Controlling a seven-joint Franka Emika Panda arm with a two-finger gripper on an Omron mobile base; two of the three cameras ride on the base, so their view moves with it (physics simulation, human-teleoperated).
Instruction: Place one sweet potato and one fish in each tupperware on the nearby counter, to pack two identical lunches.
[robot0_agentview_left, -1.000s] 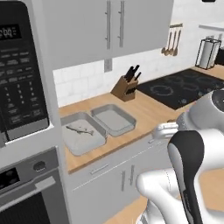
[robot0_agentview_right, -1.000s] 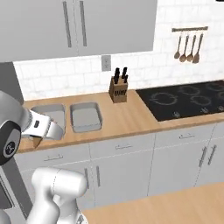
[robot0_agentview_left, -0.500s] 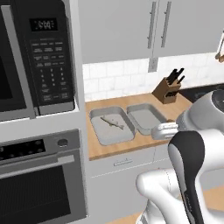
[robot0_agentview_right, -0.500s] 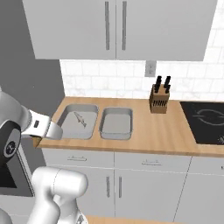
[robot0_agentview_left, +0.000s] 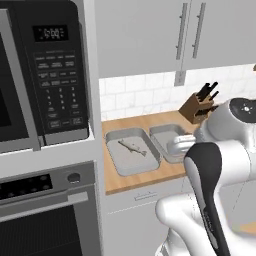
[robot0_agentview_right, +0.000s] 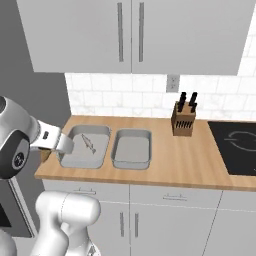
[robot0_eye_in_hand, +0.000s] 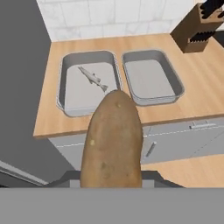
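1. The left tray (robot0_eye_in_hand: 87, 83) holds one small fish (robot0_eye_in_hand: 92, 78) toward its back; the rest of its floor is bare.
2. The right tray (robot0_eye_in_hand: 151, 78), just beside it, has nothing in it.
3. The table (robot0_agentview_right: 200, 155) is open between the trays and the knife block (robot0_agentview_right: 183, 120).
4. Upper cabinets (robot0_agentview_right: 135, 35) overhang the back, and the microwave column (robot0_agentview_left: 50, 90) walls the left end.

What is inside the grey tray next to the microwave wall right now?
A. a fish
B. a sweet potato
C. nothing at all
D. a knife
A: a small grey fish lies alone in the left tupperware, while the sweet potato is at the gripper, not yet in a tray, and the other tupperware is empty.
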